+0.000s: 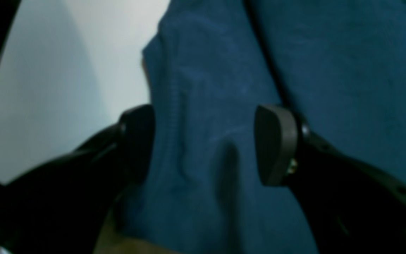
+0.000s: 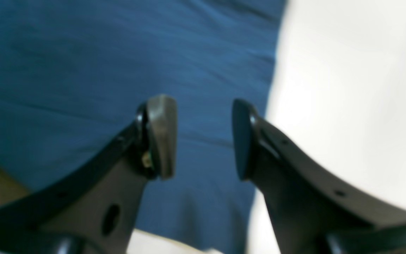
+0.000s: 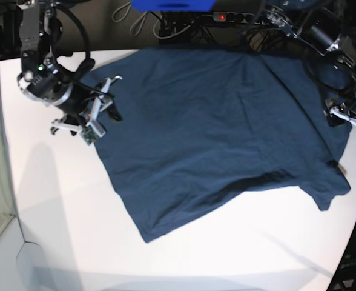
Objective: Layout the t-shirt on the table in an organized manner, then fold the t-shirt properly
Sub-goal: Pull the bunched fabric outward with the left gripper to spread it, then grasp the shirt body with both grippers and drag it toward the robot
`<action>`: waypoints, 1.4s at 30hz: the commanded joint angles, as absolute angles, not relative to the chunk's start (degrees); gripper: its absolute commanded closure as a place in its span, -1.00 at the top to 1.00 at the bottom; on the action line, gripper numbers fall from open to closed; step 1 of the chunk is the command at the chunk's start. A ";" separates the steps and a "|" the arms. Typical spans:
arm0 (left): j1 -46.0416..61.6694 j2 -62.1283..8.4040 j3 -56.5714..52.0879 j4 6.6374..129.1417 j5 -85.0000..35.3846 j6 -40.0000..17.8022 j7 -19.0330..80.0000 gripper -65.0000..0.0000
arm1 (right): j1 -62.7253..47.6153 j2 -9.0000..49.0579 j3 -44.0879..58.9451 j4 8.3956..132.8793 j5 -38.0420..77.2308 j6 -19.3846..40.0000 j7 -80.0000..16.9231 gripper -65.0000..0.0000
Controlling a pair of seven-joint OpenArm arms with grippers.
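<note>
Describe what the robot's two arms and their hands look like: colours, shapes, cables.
Each arm ends in a two-fingered hand. Up close, the left hand and right hand have black curved fingers with rounded, greyish pads fastened by small brass-coloured screws. From the base view, the wrists look silver-white and black; a black cable loops above the right arm, where a small green light glows.

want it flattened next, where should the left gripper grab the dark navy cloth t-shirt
Grip the sleeve edge of the dark navy cloth t-shirt beside the left gripper, coming in from the bare white table side. That edge lies free there, and the open jaws hover well above the cloth.
</note>
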State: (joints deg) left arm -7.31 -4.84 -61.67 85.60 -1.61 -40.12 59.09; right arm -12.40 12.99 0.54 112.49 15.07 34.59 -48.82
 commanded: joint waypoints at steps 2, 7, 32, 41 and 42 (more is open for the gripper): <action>-7.43 -4.88 -61.41 85.41 -2.42 -40.00 56.40 0.32 | -12.44 13.41 -2.07 113.36 15.43 34.95 -47.78 -0.17; -8.22 -5.32 -61.41 76.35 -2.24 -40.00 53.67 0.32 | -12.53 13.05 -6.81 109.67 15.43 34.95 -47.78 -0.18; -8.57 -6.20 -61.41 91.12 -18.86 -40.00 68.35 0.32 | 27.82 13.14 -8.31 49.45 13.32 34.95 -32.48 -0.98; -15.34 -1.89 -49.98 92.62 -11.82 -40.00 64.40 0.32 | 39.08 10.42 -7.60 43.65 3.65 34.86 -22.99 -0.99; -16.48 -0.84 -48.84 92.09 -10.15 -40.00 63.25 0.32 | 39.16 10.51 -7.52 45.14 3.65 34.86 -23.16 -0.99</action>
State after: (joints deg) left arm -15.35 -0.36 -48.93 91.37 -9.28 -40.16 64.07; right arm 37.01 9.82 -7.90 44.01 3.07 34.65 -24.62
